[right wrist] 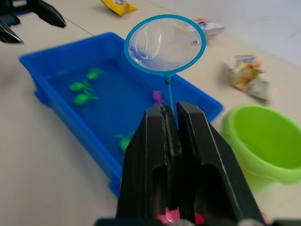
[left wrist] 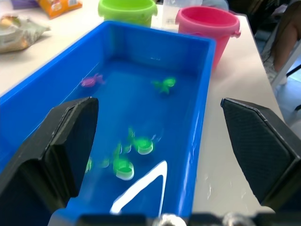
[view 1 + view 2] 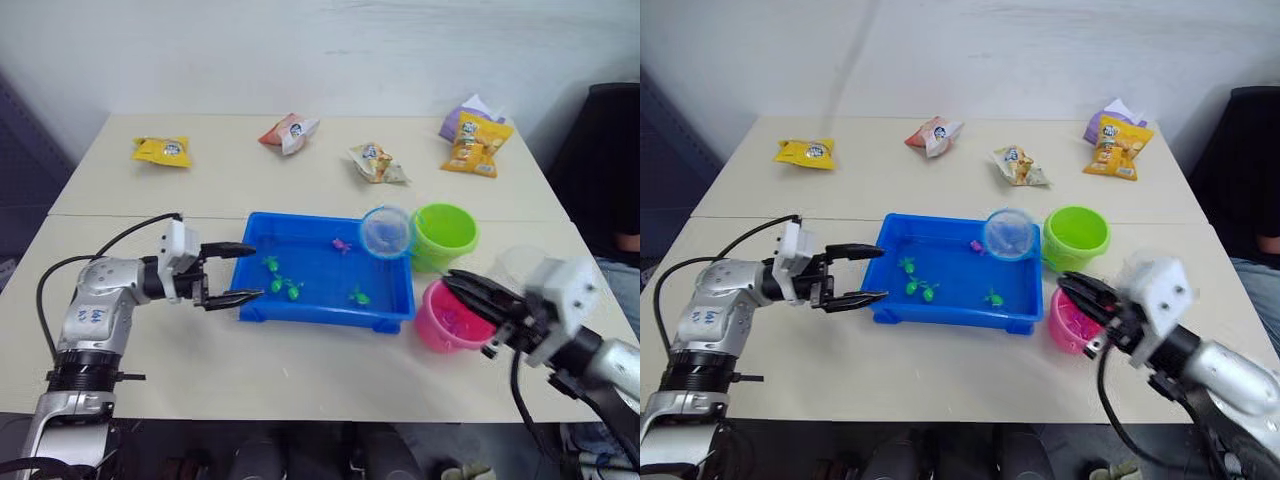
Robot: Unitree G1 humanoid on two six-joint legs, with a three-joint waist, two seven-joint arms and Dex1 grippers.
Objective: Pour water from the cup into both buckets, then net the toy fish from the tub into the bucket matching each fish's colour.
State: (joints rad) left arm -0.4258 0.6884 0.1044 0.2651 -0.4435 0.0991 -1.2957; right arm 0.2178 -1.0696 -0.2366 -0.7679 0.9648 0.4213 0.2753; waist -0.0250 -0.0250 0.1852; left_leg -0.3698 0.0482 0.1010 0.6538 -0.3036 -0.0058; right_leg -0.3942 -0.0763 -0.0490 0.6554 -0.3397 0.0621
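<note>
My right pincer [image 1: 171, 136] clenches the net [image 1: 165, 44] by its handle, hoop raised over the blue tub's [image 3: 395, 318] far right corner, ready to dip toward the pink fish [image 3: 342, 244]. My left pincer [image 3: 232, 273] waits released at the tub's left rim, leaving the water free.

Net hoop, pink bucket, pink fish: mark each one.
net hoop [image 1: 165, 44], right wrist view, middle of the mesh.
pink bucket [image 2: 207, 22], left wrist view, front wall.
pink fish [image 2: 89, 81], left wrist view, its body.

Tub [image 3: 395, 300] glossy blue plastic; net [image 1: 165, 44] fine mesh; table [image 3: 230, 180] matt.
</note>
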